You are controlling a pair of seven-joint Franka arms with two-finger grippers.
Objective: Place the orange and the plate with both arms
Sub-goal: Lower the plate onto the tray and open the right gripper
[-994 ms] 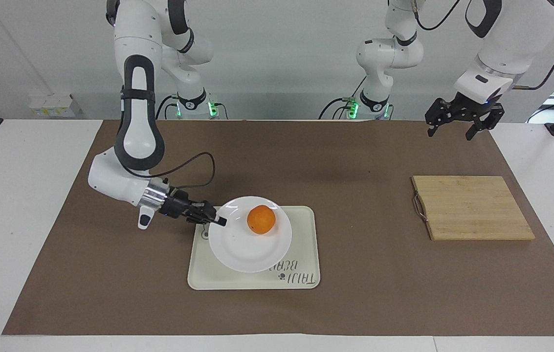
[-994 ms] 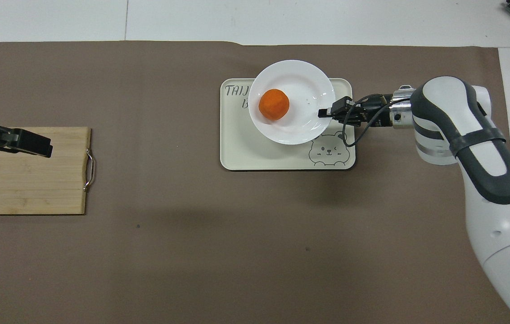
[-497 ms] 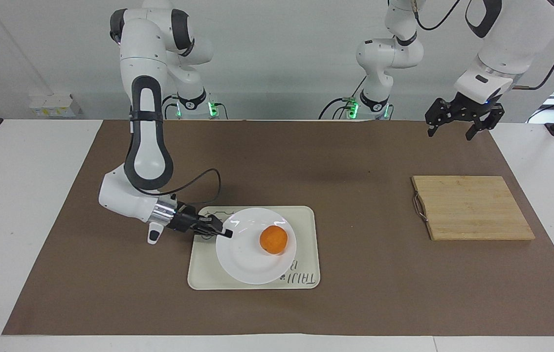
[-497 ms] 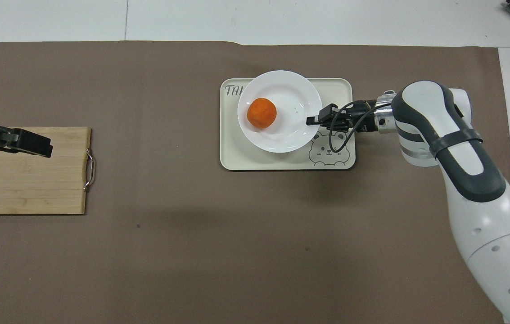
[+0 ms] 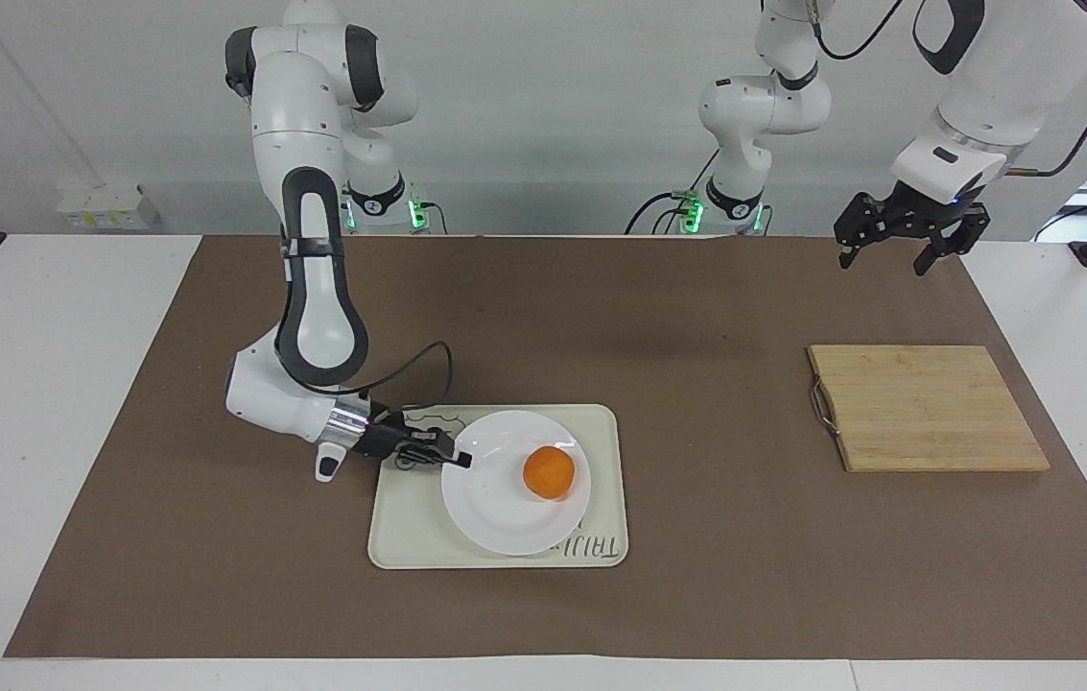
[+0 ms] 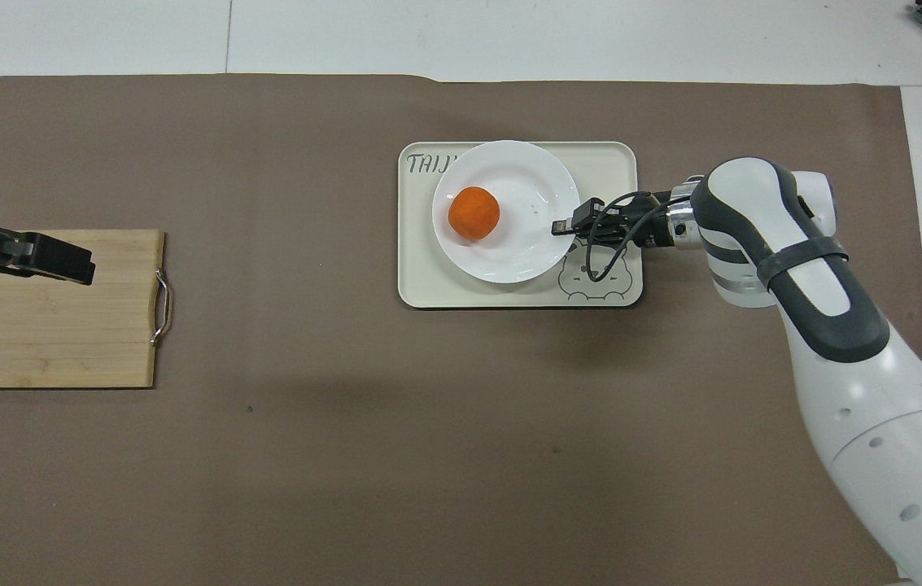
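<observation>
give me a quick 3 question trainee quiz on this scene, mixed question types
1. True or false: the orange lies on the board.
2. What is the right gripper shut on?
A. the tray's edge
B. the plate's rim
C. the orange
3. Fill in: the open left gripper hangs over the table's end with the ____.

Key:
1. False: it lies on the plate, which sits on the tray.
2. B
3. board
</observation>
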